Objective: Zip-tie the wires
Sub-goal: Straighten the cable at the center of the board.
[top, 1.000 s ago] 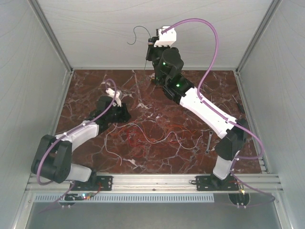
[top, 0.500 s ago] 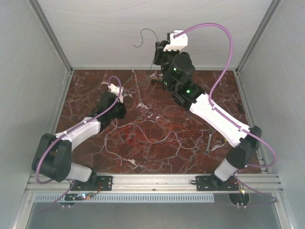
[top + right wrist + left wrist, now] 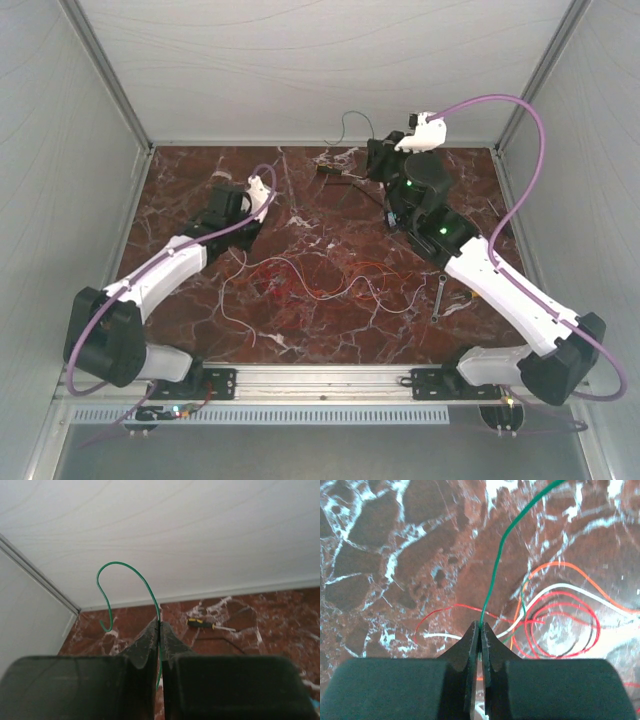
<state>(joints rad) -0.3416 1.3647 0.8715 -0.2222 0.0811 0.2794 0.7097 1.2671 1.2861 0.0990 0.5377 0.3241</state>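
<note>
The wires [image 3: 283, 283] are seen as a loose red, white and orange tangle in the middle of the worktop [image 3: 330, 335], unbundled and apart from both arms. A wrench [image 3: 438, 296] is left flat to the right of the tangle, untouched.

Further in, the left jaws are pressed fully together low over the worktop on a green strand [image 3: 495, 575]. The strand is pinched right at the tips and runs up and away out of the left wrist view. The low hold is judged to serve as an anchor for that end.

Further still, the right jaws are also squeezed tight on a green strand, with its free end curled over in a hook above the tips. They are raised near the far edge, which is judged to lift the strand clear of the tangle. That both ends belong to one strand is likely but cannot be confirmed from the top view.

A yellow-and-black screwdriver [image 3: 205, 624] is seen beyond the right jaws, near the back wall [image 3: 210, 525], unused.

The zip tie cannot be made out with certainty. No bundle is formed yet, so the task is judged early.
</note>
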